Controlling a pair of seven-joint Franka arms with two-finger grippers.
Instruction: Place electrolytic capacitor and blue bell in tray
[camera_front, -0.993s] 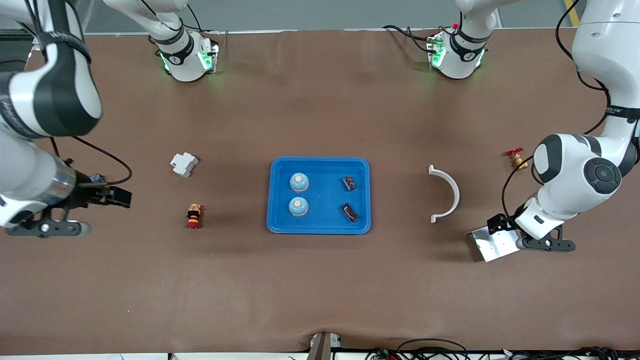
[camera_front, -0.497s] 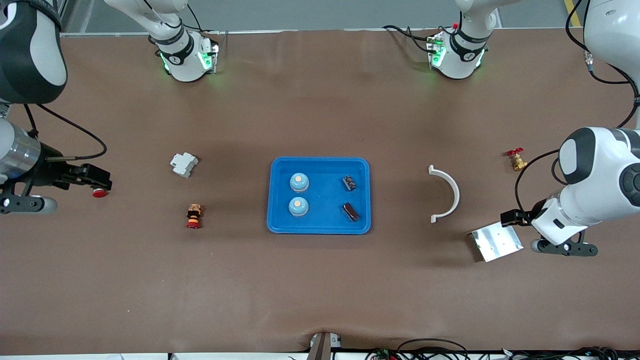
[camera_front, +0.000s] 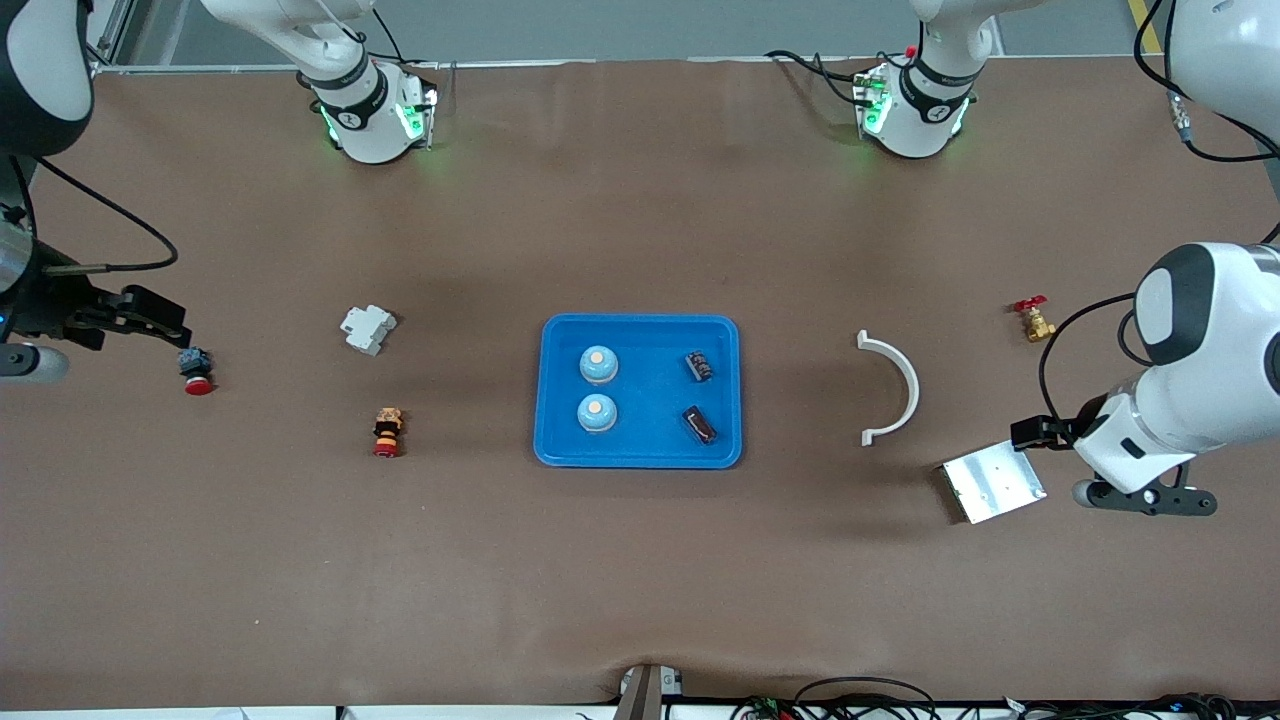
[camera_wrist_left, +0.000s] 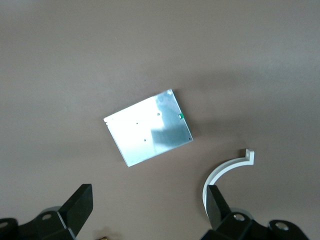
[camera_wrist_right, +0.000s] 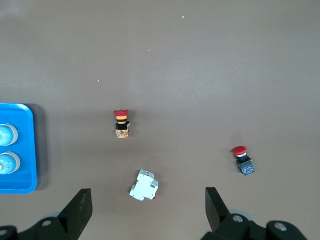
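Note:
The bright-blue tray (camera_front: 650, 330) lies at the table's middle. In it rest two blue bells (camera_front: 598, 365) (camera_front: 597, 411) and two dark electrolytic capacitors (camera_front: 699, 365) (camera_front: 700, 424). My right gripper (camera_front: 165, 318) hangs open and empty over the right arm's end of the table, high above and to one side of a red push button (camera_front: 196, 371). The right wrist view shows its fingers (camera_wrist_right: 80, 207) wide apart and the tray's edge (camera_wrist_right: 20, 186) with both bells (camera_wrist_right: 7, 134). My left gripper (camera_front: 1030, 432) is open and empty beside the silver plate (camera_front: 993, 482); its fingers (camera_wrist_left: 217, 207) frame bare table.
A white circuit breaker (camera_front: 367, 328) and a red-and-orange stacked button (camera_front: 387, 431) lie between the tray and the right arm's end. A white curved bracket (camera_front: 893, 388) and a red-handled brass valve (camera_front: 1032, 318) lie toward the left arm's end.
Both arms have drawn away from the tray toward their ends of the table. The right gripper's move uncovered the red push button. The left gripper rose higher above the table.

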